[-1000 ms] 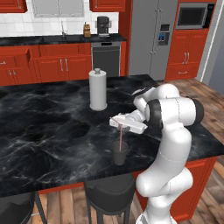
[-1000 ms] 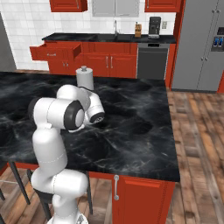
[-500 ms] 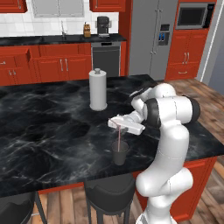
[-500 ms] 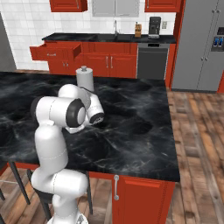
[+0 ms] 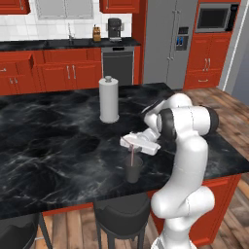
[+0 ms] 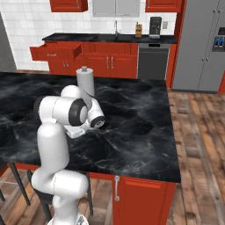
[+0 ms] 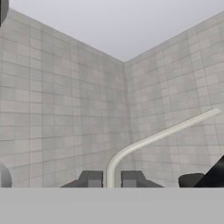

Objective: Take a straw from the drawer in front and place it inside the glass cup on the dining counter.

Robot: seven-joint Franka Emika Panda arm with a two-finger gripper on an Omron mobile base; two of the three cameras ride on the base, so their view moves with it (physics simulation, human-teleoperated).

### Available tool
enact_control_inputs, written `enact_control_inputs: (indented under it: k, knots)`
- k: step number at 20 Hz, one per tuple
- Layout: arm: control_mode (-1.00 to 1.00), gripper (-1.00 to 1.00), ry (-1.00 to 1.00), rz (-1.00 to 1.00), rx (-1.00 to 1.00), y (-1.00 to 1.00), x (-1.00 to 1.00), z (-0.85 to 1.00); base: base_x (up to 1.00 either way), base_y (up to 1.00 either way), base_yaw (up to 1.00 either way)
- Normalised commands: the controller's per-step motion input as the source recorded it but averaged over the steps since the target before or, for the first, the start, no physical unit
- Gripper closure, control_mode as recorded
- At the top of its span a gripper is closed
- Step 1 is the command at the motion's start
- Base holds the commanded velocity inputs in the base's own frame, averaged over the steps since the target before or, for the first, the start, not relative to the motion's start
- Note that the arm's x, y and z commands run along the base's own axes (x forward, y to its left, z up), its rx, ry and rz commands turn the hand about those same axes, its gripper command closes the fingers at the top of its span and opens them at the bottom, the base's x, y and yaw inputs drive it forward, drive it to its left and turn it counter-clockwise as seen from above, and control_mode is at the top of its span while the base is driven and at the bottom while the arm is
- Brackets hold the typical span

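My gripper hangs over the near edge of the black dining counter and is shut on the straw. The thin pale straw points down from the fingers, its lower end inside the mouth of the dark glass cup right beneath. In the hand view the straw rises between the two fingertips of the gripper and bends away to the right. The red drawer stands pulled open in the far cabinets. My own arm hides the cup in the right base view.
A tall white paper-towel roll stands on the counter behind the cup. Dark round stools sit under the near counter edge. A dishwasher and a grey fridge line the back wall.
The gripper has sunk slightly with the straw, bringing its lower end further down at the cup. Everything else is unchanged.
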Motion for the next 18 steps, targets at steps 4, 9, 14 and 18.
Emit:
enact_control_inputs:
  k: [4,9,14,18]
  knots:
    - [-1.0,1.0,-0.01,0.0,0.0,0.02,0.05,-0.22,0.0,0.0,0.0]
    - [-1.0,-1.0,-0.02,0.0,0.0,0.09,0.0,-0.19,0.0,0.0,0.0]
    - [-1.0,-1.0,-0.08,0.0,0.0,0.02,-0.12,-0.01,0.0,0.0,0.0]
    - [-1.0,-1.0,-0.13,0.0,-0.01,0.0,-0.21,0.0,0.0,0.0,0.0]
